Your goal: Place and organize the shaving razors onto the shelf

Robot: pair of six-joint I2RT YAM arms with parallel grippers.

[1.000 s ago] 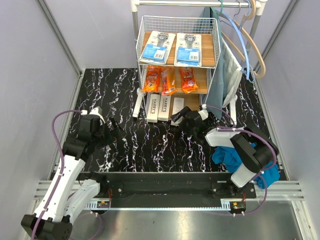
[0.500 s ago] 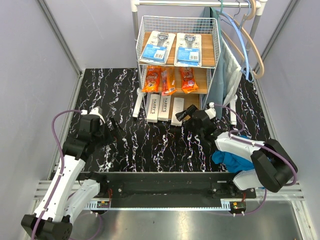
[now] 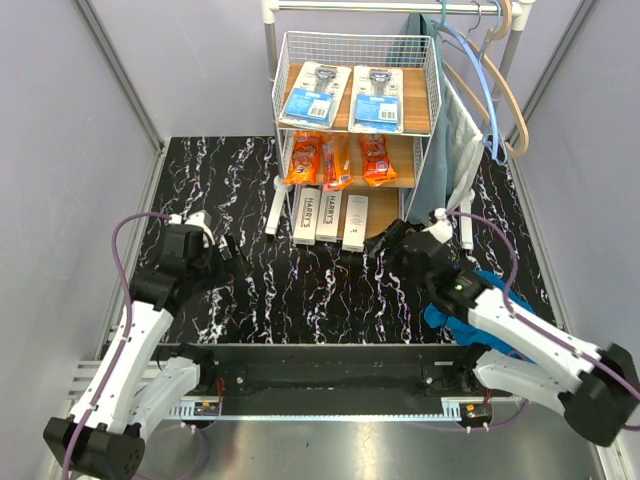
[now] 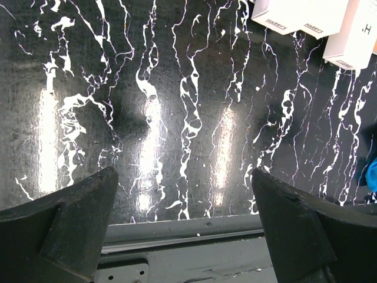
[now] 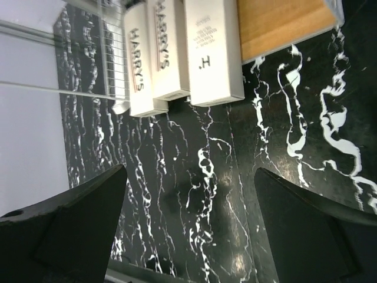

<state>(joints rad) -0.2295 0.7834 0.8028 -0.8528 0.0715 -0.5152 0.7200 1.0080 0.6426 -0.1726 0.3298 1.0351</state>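
The black marbled tabletop fills most of what I can see, mostly bare between the two arms. At its far edge stands the shelf, with a clothes rail crowding its right flank. All the razors I can see are on the shelf: two blister cards flat on the top tier, three orange bags in a row on the middle one, and three HARRY'S boxes side by side at the bottom. The boxes' long axes run front to back, and their near ends poke past the board onto the tabletop. In the right wrist view, the bottom board is bare wood to the right of the boxes. The right end effector is much the nearer, just in front of and slightly right of the last box, its fingers spread wide with nothing between them. Any nudge would, I reckon, go straight away from the arms along the boxes' length, minding the mesh side. A blue cloth lies under the right arm. The left end effector hangs well off to the left over bare tabletop, likewise wide apart and empty.
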